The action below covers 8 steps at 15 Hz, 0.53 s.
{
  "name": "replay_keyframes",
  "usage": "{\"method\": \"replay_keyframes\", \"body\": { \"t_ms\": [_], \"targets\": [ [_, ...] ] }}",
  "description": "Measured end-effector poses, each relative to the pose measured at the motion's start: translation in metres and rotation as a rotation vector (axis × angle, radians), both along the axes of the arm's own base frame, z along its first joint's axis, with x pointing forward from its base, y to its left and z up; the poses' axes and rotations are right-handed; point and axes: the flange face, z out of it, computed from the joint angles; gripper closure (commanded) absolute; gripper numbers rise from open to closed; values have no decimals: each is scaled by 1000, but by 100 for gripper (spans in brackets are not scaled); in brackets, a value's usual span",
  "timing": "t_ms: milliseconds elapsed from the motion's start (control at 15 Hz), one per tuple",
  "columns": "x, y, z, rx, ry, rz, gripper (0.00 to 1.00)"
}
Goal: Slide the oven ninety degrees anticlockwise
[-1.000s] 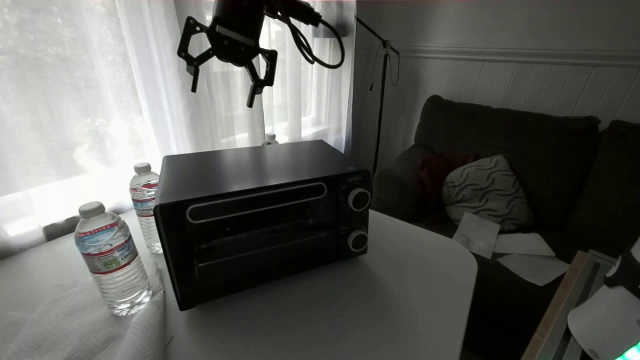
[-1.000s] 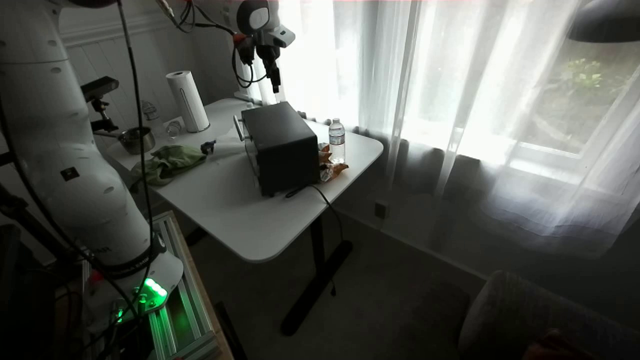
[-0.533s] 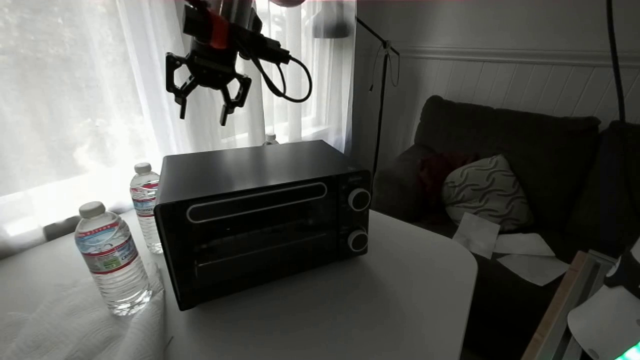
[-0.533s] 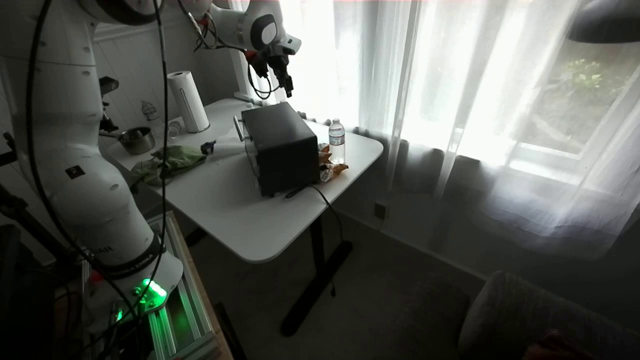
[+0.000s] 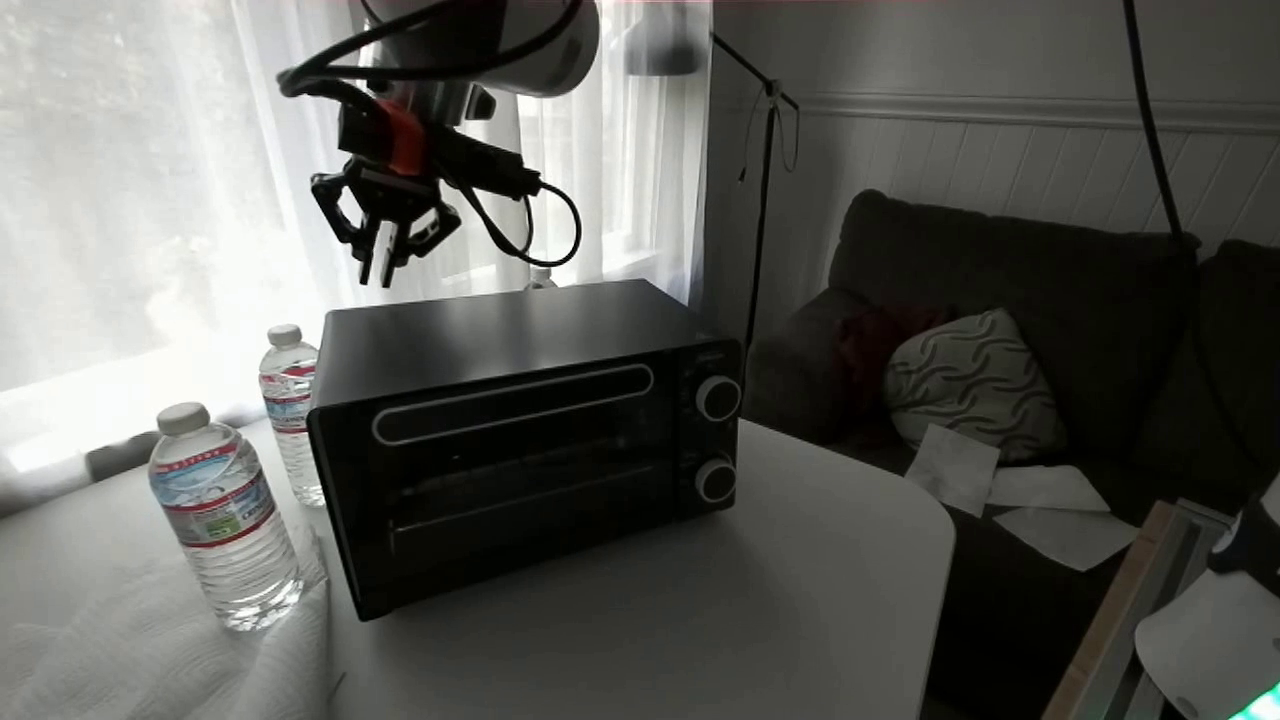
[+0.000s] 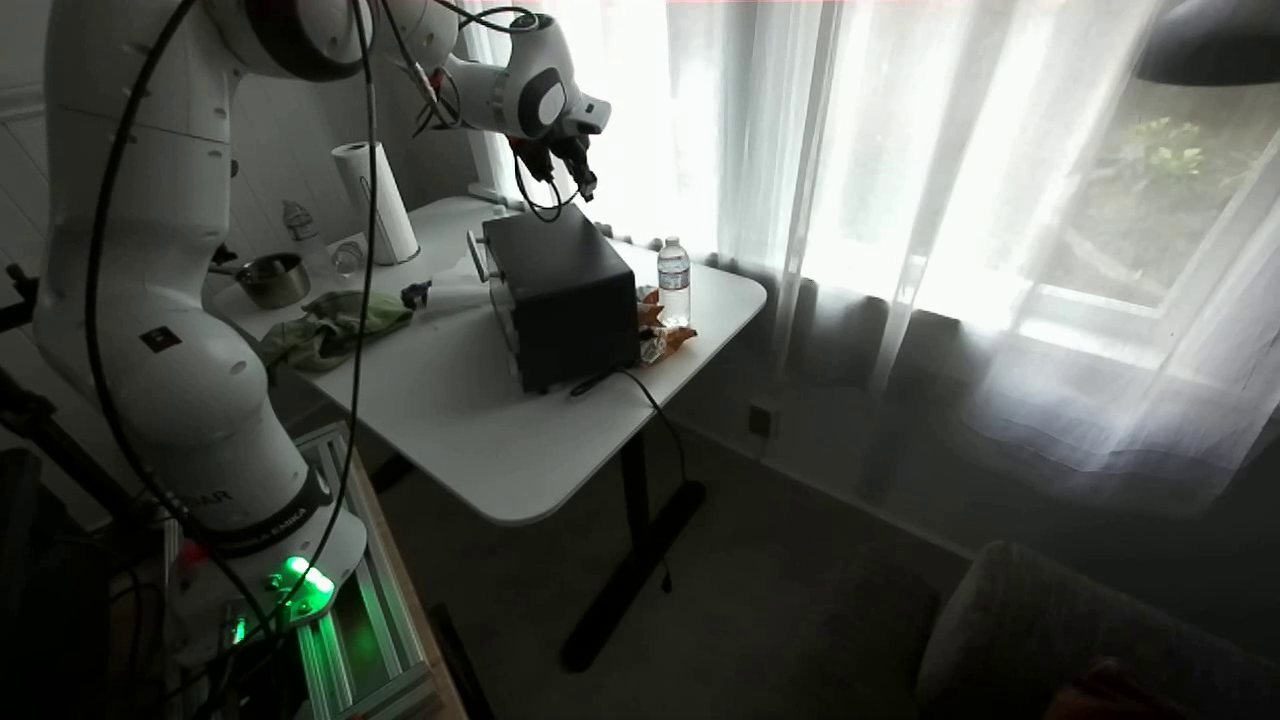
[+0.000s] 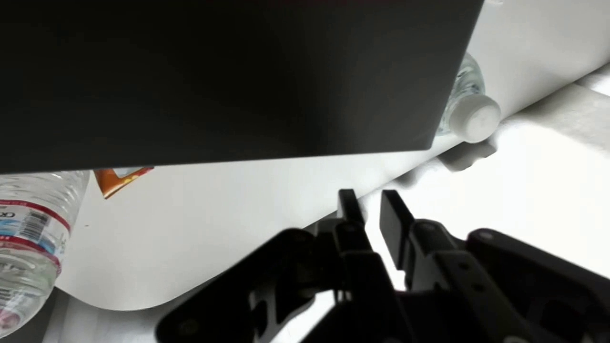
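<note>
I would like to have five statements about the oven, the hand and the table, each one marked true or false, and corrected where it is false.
1. The oven has two round knobs on its front. True.
2. The oven's door stands open. False: it is shut.
3. The fingers of the hand have a narrow gap between them. True.
4. The hand is gripping a bottle. False: it holds nothing.
5. A paper towel roll stands upright on the table. True.

The oven top (image 5: 515, 335) looks smooth and satiny, the 2 knobs (image 5: 718, 398) metal-ringed.
</note>
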Motion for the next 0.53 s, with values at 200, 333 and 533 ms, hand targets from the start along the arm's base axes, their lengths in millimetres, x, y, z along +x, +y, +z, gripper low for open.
{"method": "replay_keyframes", "body": {
  "t_ms": [200,333,533],
  "targets": [
    [2,8,-8,20,-27,6,100],
    [2,11,-13,32,-32,6,100],
    [2,12,-21,34,-24,6,100]
  ]
}}
